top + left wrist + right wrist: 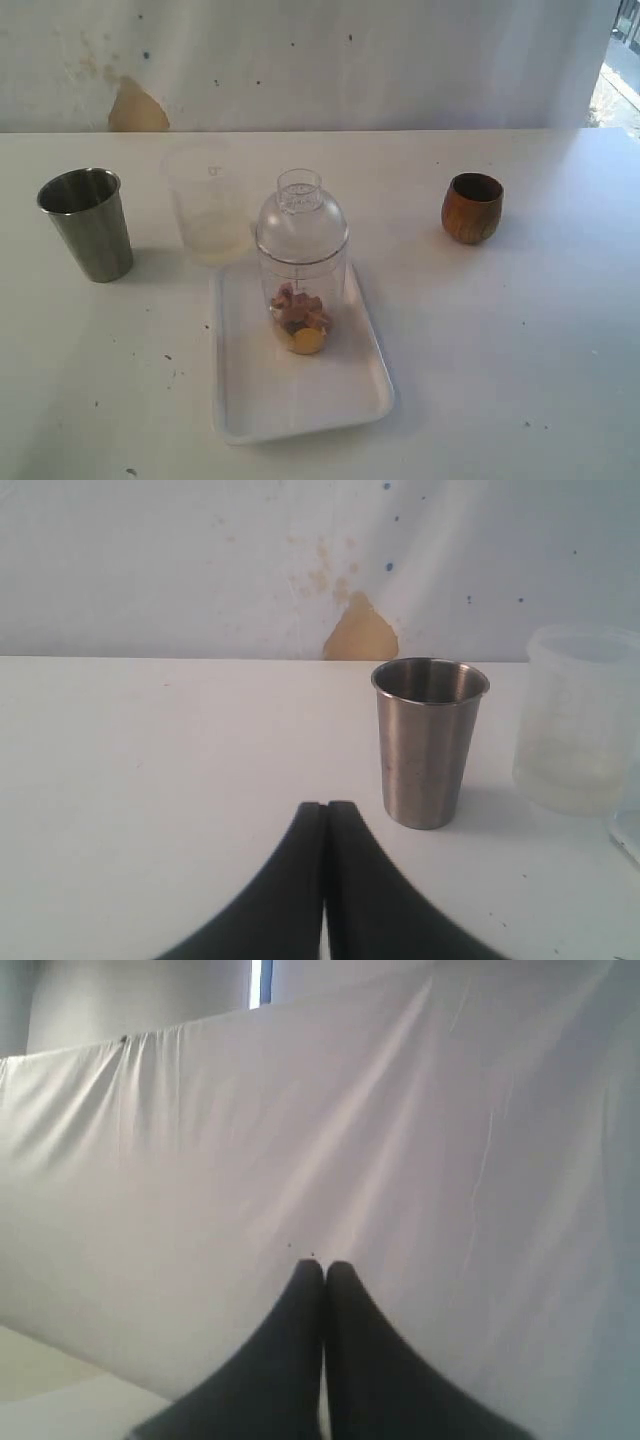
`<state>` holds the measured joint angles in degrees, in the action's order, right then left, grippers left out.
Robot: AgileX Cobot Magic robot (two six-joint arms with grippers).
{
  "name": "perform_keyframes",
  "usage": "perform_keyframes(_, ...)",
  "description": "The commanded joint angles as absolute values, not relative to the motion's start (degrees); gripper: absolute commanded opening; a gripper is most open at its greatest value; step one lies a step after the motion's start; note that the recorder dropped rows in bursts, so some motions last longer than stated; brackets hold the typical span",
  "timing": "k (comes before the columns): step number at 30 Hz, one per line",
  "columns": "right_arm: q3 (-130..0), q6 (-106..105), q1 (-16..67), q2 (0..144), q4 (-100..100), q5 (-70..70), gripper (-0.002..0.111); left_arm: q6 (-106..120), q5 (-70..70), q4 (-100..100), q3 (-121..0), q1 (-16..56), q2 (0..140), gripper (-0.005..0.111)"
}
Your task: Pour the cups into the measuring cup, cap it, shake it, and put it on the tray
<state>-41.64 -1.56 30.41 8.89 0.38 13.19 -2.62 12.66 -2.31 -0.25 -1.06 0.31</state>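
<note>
The clear measuring cup [302,290] stands upright on the white tray [250,400], with the dome lid [301,215] on top and brown and yellow pieces [299,320] inside. At far left stands the steel tumbler [88,222], upright, also the steel tumbler [428,740] in the left wrist view. To the right stands the brown wooden cup [472,207]. My left gripper [325,806] is shut and empty, well above the table short of the tumbler. My right gripper [324,1266] is shut and empty, facing a white cloth wall. Neither gripper shows in the exterior view.
A cloudy translucent container [210,205] stands behind the tray beside the tumbler, seen as the cloudy container [582,720] in the left wrist view. The white wall [320,60] bounds the table at the back, with a brown stain [135,108].
</note>
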Motion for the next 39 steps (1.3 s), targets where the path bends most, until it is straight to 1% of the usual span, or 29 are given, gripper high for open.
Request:
perform_keyframes(1,-41.95,-1.15,30.20,5.18,0.38,13.20,0.000,-2.67,12.10,-1.96,0.00,-0.87,0.00,0.000)
perform_keyframes(13,-39.82,-1.48,29.36,0.00,-3.01,12.42,0.000,-2.67,12.10,-1.96,0.00,-0.87,0.00,0.000)
perform_keyframes(15,-38.17,-1.48,27.20,0.00,-3.48,11.95,0.000,-2.67,12.10,-1.96,0.00,-0.87,0.00,0.000)
perform_keyframes(18,-35.64,-1.48,21.82,0.00,-3.48,10.88,0.000,-2.67,12.10,-1.96,0.00,-0.87,0.00,0.000)
perform_keyframes(24,-31.05,-1.48,7.77,0.00,-3.48,9.44,0.000,-2.67,12.10,-1.96,0.00,-0.87,0.00,0.000)
perform_keyframes(28,-27.48,-1.26,1.37,0.00,-3.48,9.33,0.000,-2.67,12.10,-1.96,0.00,-0.87,0.00,0.000)
perform_keyframes(33,-20.36,-1.27,-1.48,0.00,-3.48,9.33,0.000,-2.67,12.10,-1.96,0.00,-0.87,0.00,0.000)
perform_keyframes(39,-11.01,-1.27,-1.83,0.00,-3.48,9.33,0.000,-2.67,12.10,-1.96,0.00,-0.87,0.00,0.000)
